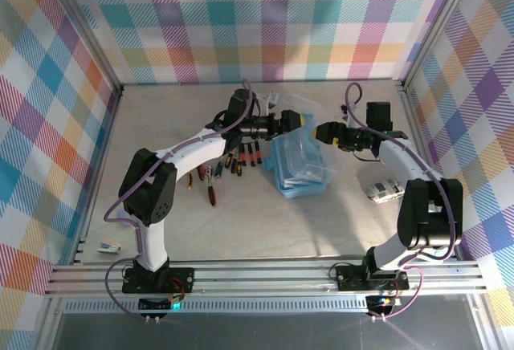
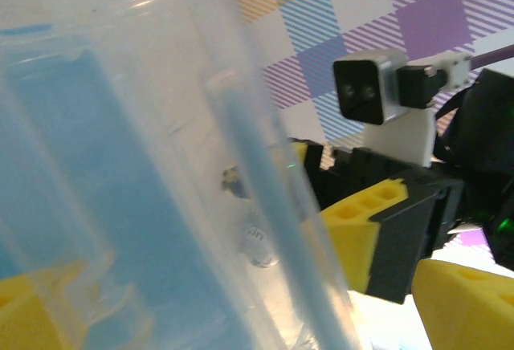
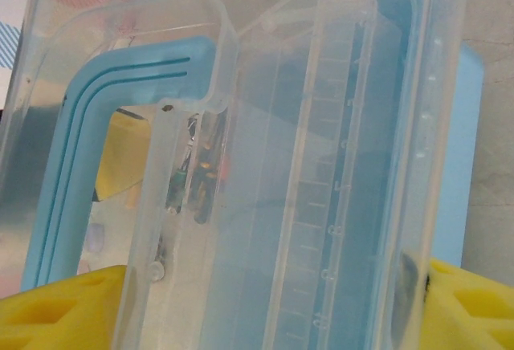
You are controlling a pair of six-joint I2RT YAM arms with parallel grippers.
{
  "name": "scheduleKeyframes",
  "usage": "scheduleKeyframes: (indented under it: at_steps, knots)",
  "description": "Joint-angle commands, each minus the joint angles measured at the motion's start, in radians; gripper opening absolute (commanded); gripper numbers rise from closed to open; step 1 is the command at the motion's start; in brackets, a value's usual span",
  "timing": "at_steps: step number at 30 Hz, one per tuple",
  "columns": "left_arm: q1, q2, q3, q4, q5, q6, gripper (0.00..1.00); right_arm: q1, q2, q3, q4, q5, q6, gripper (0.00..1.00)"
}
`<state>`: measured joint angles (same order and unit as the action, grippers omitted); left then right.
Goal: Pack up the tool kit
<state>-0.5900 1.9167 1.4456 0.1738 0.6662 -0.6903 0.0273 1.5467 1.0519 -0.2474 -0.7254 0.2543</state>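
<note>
One small white object (image 1: 108,246) is seen nearest, by the left arm's base, and one striped packet (image 1: 384,189) beside the right arm. Farther in, one pair of red-handled pliers (image 1: 211,189) is laid left of a row of screwdrivers (image 1: 241,157), too small to be counted. One light blue case (image 1: 299,177) is set at mid-table, skewed, a side turned towards the bases; its long axis cannot be told. Its clear lid (image 3: 321,165) is raised at the far side. Two grippers are met there: the left gripper (image 1: 295,120) is spread wide about the lid's edge, while the right gripper (image 1: 322,134) is set astride the lid, fingers (image 3: 56,310) far apart; whether it clamps cannot be told.
</note>
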Motion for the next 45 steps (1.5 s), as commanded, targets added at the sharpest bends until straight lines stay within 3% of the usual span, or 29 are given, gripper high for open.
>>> scheduleKeyframes:
  at_steps: [1,3,8,15,19,25,32,45]
  knots:
    - [-0.013,0.021,0.054,0.064,0.029,-0.024,1.0,0.008,0.007,0.009,0.042,-0.057,0.002,0.66]
    - [-0.014,0.028,0.073,0.062,0.031,-0.029,1.0,0.008,0.012,0.022,0.013,-0.024,-0.002,0.72]
    - [-0.017,0.037,0.118,0.039,0.033,-0.026,1.0,0.005,-0.004,0.066,-0.083,0.095,-0.032,0.99]
    - [-0.021,0.064,0.169,0.015,0.035,-0.025,1.0,0.006,-0.118,0.165,-0.281,0.314,-0.125,0.99]
    - [-0.028,0.078,0.208,0.002,0.037,-0.025,1.0,0.015,-0.212,0.199,-0.366,0.366,-0.181,0.99]
    - [-0.034,0.115,0.253,-0.002,0.045,-0.025,1.0,0.168,-0.322,0.201,-0.457,0.495,-0.295,0.99]
    - [-0.036,0.151,0.277,-0.022,0.042,-0.029,1.0,0.333,-0.321,0.18,-0.506,0.731,-0.34,0.99]
    - [-0.038,0.173,0.321,-0.014,0.042,-0.053,1.0,0.504,-0.263,0.182,-0.492,0.858,-0.306,0.99]
